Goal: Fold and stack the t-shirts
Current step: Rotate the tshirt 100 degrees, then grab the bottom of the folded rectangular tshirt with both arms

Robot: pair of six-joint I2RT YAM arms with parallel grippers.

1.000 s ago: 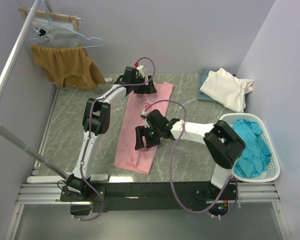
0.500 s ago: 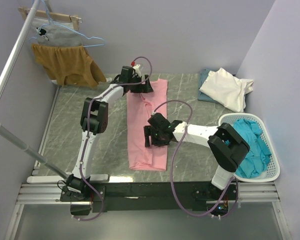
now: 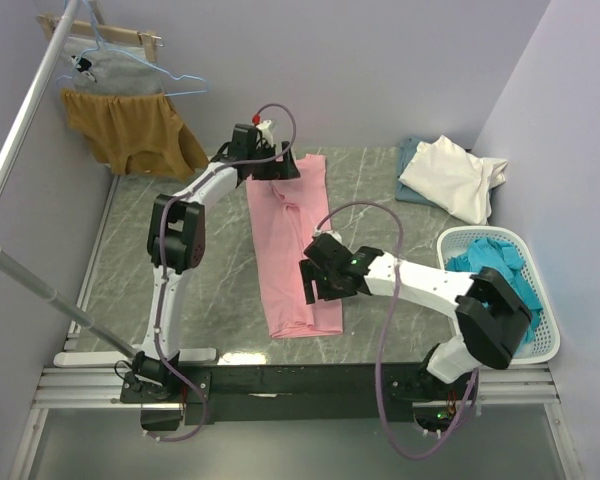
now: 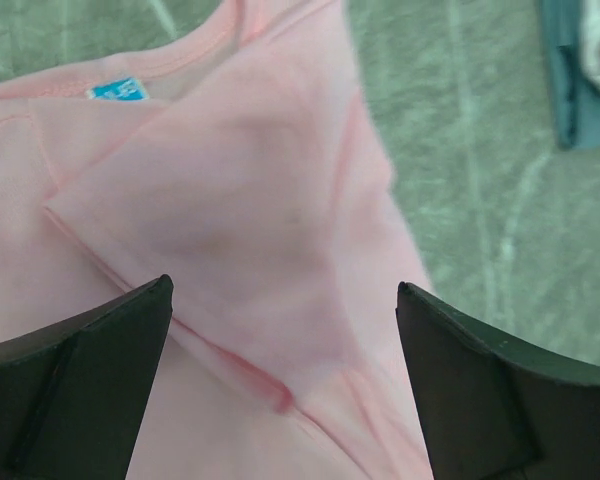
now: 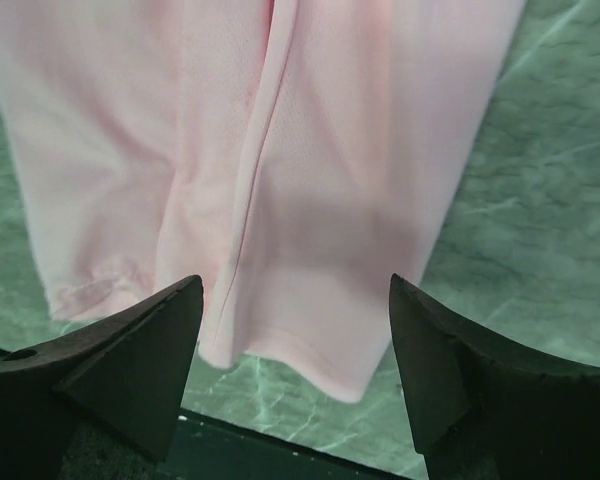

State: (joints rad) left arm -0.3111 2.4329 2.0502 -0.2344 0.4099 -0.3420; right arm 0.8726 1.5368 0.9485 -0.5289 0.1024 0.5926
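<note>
The light pink t-shirt (image 3: pixel 292 240) lies folded into a long strip down the middle of the table. My left gripper (image 3: pixel 278 166) is open over its collar end. In the left wrist view (image 4: pixel 285 290) the fingers straddle a folded sleeve, and the shirt's (image 4: pixel 230 200) blue neck label shows. My right gripper (image 3: pixel 316 287) is open over the hem end. In the right wrist view (image 5: pixel 295 285) the hem of the shirt (image 5: pixel 310 200) lies between the fingers. A cream-white t-shirt (image 3: pixel 452 176) lies on a grey-blue one (image 3: pixel 410 160) at the back right. Teal t-shirts (image 3: pixel 500 290) fill a basket.
The white basket (image 3: pixel 450 238) stands at the right edge. A mustard-brown garment (image 3: pixel 130 130) and a grey one (image 3: pixel 115 65) hang at the back left from a slanted rail (image 3: pixel 20 130). The table's near edge (image 5: pixel 280 440) lies just past the hem.
The pink shirt has swung from a slant to nearly straight: its collar end went left with my left gripper, and its hem end went right with my right gripper.
</note>
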